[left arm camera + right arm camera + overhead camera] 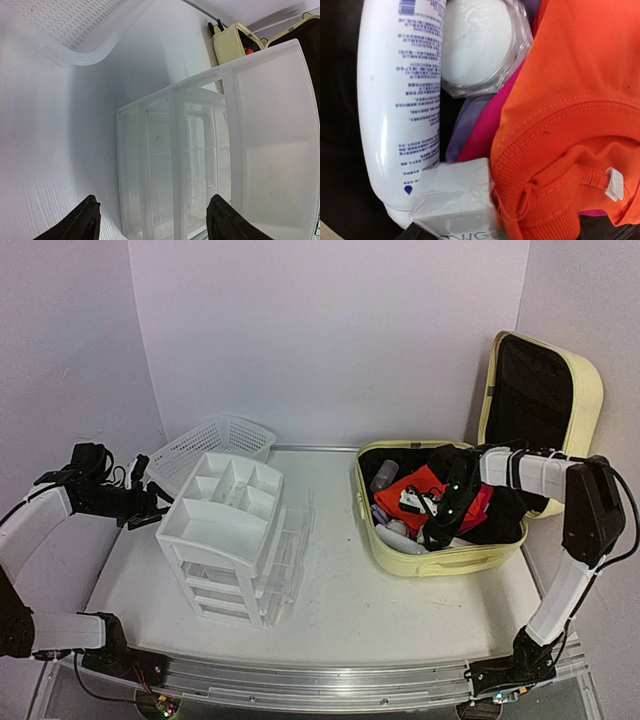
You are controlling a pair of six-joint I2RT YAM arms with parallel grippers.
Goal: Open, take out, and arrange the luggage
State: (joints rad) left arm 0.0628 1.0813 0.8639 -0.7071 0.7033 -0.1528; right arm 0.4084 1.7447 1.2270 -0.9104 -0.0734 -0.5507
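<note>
The pale yellow luggage lies open at the right of the table, its black-lined lid standing up behind it; its corner also shows in the left wrist view. My right gripper is down inside it among the contents. In the right wrist view a small grey box in clear wrap fills the space between the jaws of the right gripper, whose fingers are almost wholly hidden. The box rests against a white bottle and an orange garment. My left gripper hangs open and holds nothing.
A white drawer organizer stands left of centre, right in front of the left gripper. A white mesh basket sits behind it. A clear round jar, purple and pink cloth lie in the luggage.
</note>
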